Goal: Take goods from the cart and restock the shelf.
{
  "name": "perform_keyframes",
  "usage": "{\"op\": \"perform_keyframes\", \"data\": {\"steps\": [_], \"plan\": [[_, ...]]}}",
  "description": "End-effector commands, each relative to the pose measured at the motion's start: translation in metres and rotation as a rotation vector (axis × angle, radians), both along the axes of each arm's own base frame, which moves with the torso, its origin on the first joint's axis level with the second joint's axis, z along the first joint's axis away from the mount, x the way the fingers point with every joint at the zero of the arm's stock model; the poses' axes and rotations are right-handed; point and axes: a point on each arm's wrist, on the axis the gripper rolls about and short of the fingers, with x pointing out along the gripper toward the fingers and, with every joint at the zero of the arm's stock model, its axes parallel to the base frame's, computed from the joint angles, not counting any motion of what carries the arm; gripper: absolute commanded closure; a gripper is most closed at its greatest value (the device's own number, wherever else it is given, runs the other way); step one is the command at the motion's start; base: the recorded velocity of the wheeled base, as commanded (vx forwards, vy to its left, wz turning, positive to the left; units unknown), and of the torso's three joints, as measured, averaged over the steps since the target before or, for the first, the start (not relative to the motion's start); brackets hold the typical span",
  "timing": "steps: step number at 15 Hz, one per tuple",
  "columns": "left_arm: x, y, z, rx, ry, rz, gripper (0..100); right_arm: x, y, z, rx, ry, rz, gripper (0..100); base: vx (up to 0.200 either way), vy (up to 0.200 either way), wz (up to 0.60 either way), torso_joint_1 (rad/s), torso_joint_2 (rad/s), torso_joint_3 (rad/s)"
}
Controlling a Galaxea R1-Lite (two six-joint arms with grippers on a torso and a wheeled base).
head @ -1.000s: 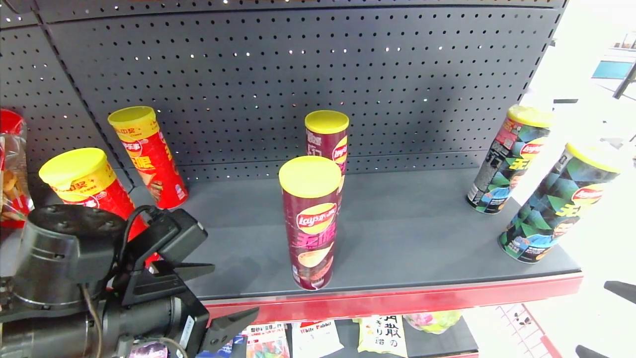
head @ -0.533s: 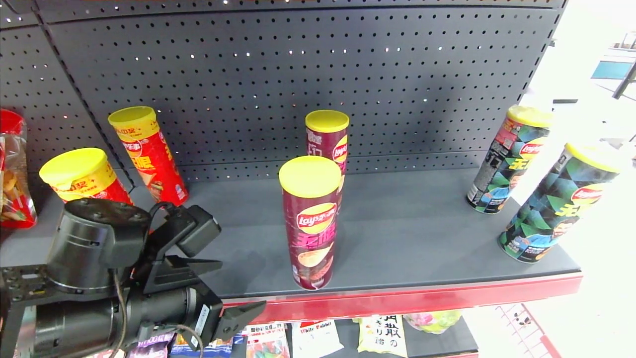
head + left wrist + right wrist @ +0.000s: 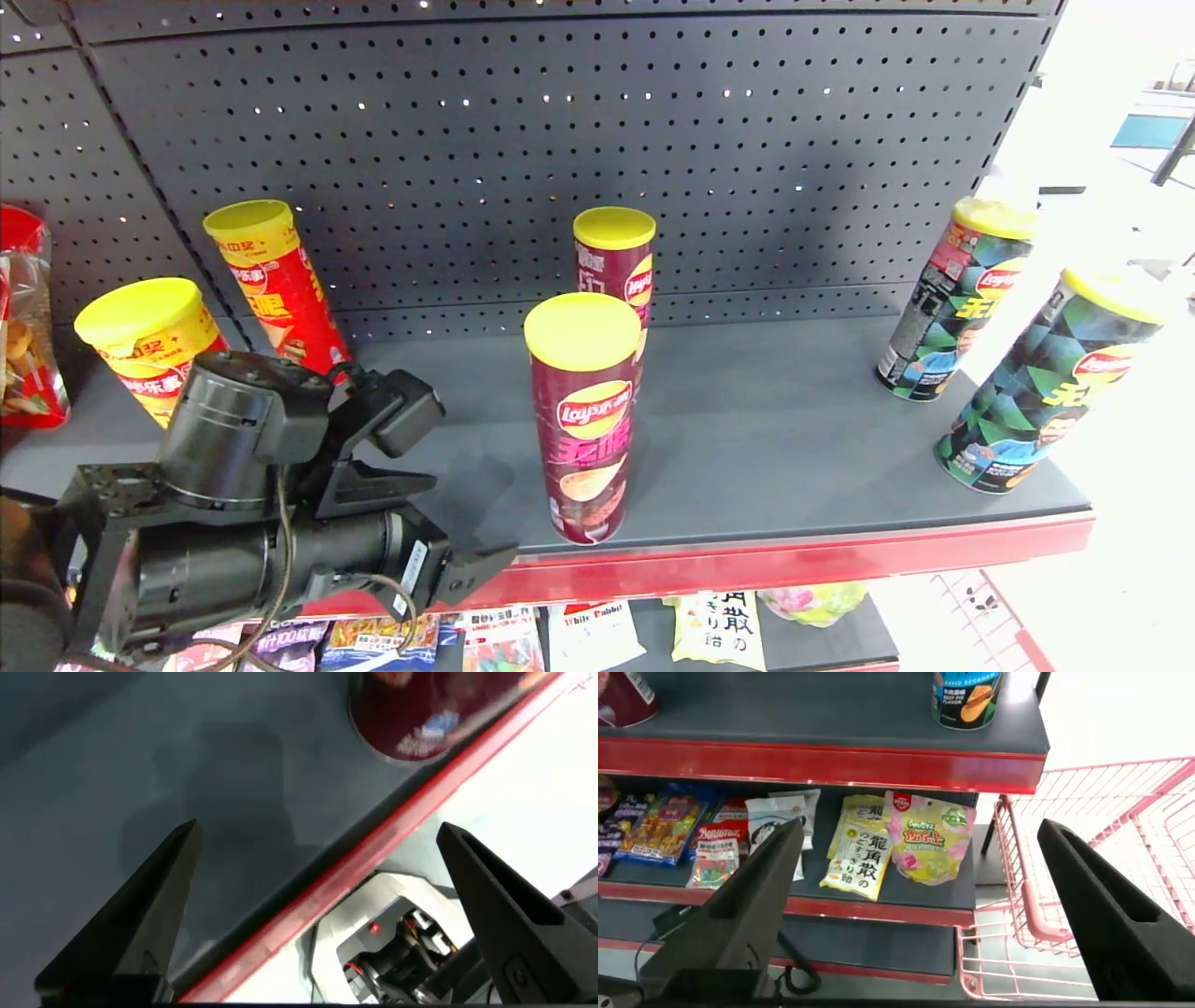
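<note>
Two maroon chip cans stand mid-shelf, one at the front point(image 3: 583, 420) and one behind it point(image 3: 613, 257). Two red cans point(image 3: 280, 289) point(image 3: 149, 336) stand at the left and two dark patterned cans point(image 3: 957, 299) point(image 3: 1055, 383) at the right. My left gripper point(image 3: 471, 521) hangs open and empty at the shelf's red front lip point(image 3: 794, 560), left of the front maroon can. The left wrist view has that can's base point(image 3: 420, 719) beyond the open left gripper point(image 3: 318, 831). My right gripper point(image 3: 920, 826) is open and empty, low before the lower shelf, beside a pink cart point(image 3: 1015, 873).
The grey shelf board point(image 3: 747, 439) has free room between the maroon and dark cans. A pegboard wall point(image 3: 560, 121) backs it. Snack packets point(image 3: 868, 845) fill the lower shelf. A bagged snack point(image 3: 23, 327) stands at the far left.
My left arm has moved right, closer to the shelf's front lip and the front maroon can. The cans have not moved.
</note>
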Motion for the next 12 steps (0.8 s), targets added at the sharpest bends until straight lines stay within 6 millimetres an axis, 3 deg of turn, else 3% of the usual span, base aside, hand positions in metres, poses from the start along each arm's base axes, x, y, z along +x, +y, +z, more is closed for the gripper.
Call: {"op": "perform_keyframes", "data": {"steps": [1, 12], "plan": [[0.008, -0.005, -0.003, 0.007, 0.011, 0.0, 0, 0.0, 0.0, 0.0, 0.0, -0.003, 0.0, 0, 0.0, 0.0, 0.0, 0.0, 0.0, 0.0], [0.033, -0.019, -0.005, 0.016, 0.007, 0.017, 0, 0.0, 0.0, 0.0, 0.0, -0.003, -0.003, 0, 0.0, 0.0, 0.0, 0.0, 0.0, 0.0]]}}
